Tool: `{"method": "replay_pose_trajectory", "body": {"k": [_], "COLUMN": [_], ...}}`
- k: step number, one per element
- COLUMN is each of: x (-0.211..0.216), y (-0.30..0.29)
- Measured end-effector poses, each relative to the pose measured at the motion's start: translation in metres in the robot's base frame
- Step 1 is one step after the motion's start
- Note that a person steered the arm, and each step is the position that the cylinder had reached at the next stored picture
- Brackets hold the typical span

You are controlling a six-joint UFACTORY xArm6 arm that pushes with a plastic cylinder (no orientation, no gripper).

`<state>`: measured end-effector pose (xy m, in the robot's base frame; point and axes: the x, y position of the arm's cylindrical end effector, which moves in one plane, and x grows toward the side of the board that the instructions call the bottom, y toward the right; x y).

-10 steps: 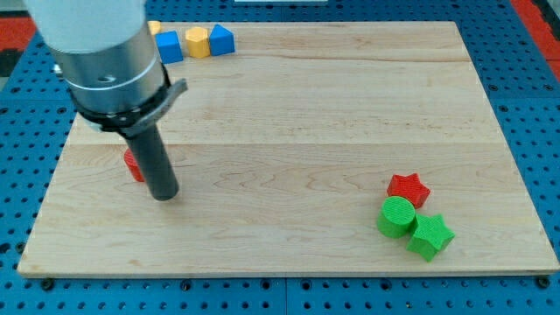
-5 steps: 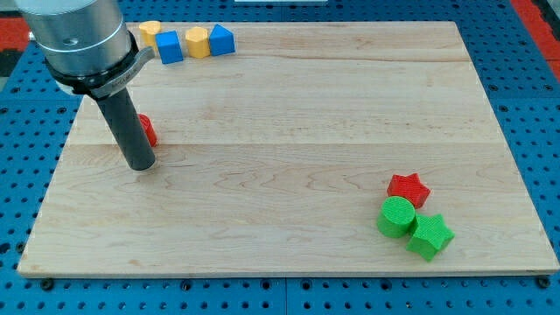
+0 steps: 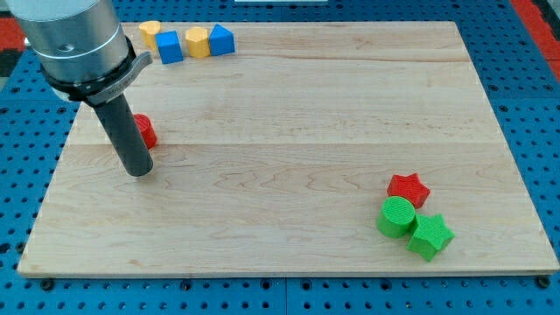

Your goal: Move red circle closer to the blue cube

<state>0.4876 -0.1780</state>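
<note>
Wooden board on blue pegboard. No jaws, only rod; my tip is just in front of red circle near left edge. Blue cube near top-left corner, well apart.

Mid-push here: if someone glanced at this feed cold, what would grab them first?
First the big grey arm at the view's upper left, its dark rod coming down to my tip, with the red circle half hidden just behind the rod. Next, the row at the top edge: a yellow block, the blue cube, another yellow block, a blue block. Last, the lower-right cluster: red star, green cylinder, green star.
</note>
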Motion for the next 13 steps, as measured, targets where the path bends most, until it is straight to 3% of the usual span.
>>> {"method": "replay_pose_trajectory", "body": {"k": [7, 8, 10, 12, 13], "x": [0.02, 0.012, -0.058, -0.065, -0.094], "y": [0.0, 0.0, 0.003, -0.018, -0.021]}}
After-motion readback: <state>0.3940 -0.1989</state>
